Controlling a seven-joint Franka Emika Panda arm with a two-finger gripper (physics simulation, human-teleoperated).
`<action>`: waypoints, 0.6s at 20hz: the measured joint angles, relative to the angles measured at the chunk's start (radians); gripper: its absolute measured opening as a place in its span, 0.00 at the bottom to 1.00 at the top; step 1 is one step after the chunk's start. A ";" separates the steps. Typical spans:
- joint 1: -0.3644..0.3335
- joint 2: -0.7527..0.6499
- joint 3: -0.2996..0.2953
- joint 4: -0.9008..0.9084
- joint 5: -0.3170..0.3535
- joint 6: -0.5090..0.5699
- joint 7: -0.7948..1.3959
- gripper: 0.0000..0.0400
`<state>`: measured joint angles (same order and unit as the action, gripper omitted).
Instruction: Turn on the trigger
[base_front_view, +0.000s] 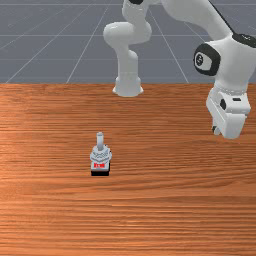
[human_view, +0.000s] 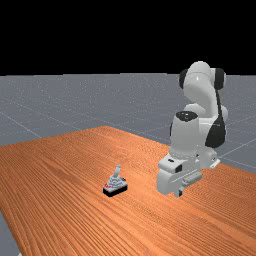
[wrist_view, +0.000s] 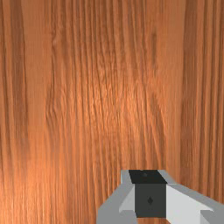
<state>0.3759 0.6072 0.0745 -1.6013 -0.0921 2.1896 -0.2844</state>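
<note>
1. White and grey, the arm (base_front_view: 200, 20) rises from its base (base_front_view: 128, 85) in the front view, arches along that view's top edge and drops toward its right side.
2. At the end of that bend the wrist (base_front_view: 232, 62) stands nearly upright, with the hand (base_front_view: 231, 112) beneath it, pointing down over the table (base_front_view: 50, 215).
3. In the far view the same hand hangs right of the middle, its gripper (human_view: 179, 192) lowermost.
4. How far open the gripper is, and whether it has hold of anything, I cannot tell; the trigger is well apart from it.
5. Grey with red marks on a black base, the trigger (base_front_view: 100, 156) sits on the table, left of the middle in the front view, its stick (base_front_view: 100, 140) pointing up.
</note>
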 joint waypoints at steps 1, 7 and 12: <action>-0.003 -0.001 0.002 -0.003 0.005 0.006 -0.004 0.00; 0.046 0.045 -0.035 0.065 -0.069 -0.065 0.043 0.00; 0.012 0.016 -0.024 -0.028 0.014 0.038 0.101 0.00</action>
<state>0.3881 0.6236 0.0502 -1.6290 -0.0785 2.2279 -0.1837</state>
